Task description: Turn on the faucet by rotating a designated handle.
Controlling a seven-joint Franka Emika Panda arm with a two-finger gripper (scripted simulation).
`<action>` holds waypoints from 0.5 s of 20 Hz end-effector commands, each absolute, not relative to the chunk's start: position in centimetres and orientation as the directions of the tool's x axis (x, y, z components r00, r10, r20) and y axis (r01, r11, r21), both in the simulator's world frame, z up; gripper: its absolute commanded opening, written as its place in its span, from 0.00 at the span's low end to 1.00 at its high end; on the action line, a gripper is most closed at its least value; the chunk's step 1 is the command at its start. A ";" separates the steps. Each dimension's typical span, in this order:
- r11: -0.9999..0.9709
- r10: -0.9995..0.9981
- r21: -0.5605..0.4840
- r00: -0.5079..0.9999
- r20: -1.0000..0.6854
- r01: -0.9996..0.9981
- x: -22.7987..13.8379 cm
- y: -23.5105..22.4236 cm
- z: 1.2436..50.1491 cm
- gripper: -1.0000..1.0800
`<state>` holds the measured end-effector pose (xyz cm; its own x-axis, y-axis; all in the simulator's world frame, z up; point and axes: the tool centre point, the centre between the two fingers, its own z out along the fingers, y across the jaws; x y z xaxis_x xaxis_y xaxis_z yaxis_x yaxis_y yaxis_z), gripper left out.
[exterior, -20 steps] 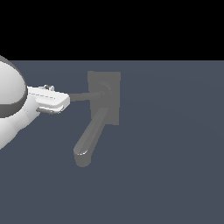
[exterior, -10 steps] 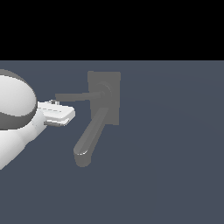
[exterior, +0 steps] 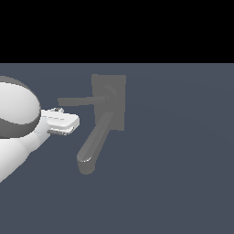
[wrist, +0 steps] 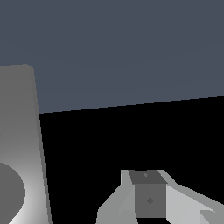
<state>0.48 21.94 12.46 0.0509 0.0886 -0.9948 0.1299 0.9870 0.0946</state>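
Floor (exterior: 183,183): flat dark grey-blue surface that carries the faucet; black band above its far edge.
Arm (exterior: 13,123): large white and grey body at the exterior view's left edge, reaching toward the faucet.
Faucet (exterior: 109,103): dull grey, 1 rectangular base plate with a round hub, well in from the floor's edges and nearer the far one.
Spout (exterior: 93,144): thick and straight, long axis running from the hub down toward the exterior view's lower left.
Handle (exterior: 77,100): thin flat bar, long axis near level, pointing from the hub toward the exterior view's left.
Gripper (exterior: 73,122): white, just below the handle's free end and beside the spout's upper part, apart from both as far as shows.
Gripper state: cannot tell how far the jaws stand open; nothing seen held.
Wrist view: 1 grey finger (wrist: 148,197) near the frame edge, a pale grey slab (wrist: 19,144) alongside, unclear what it is.
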 end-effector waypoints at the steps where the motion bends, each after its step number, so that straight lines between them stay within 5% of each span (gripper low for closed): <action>1: 0.988 0.071 0.076 0.043 -0.997 0.134 0.3 21.5 12.4 0.00; 10: 0.983 -0.015 -0.015 -0.002 -1.000 0.181 -0.2 17.8 11.6 0.00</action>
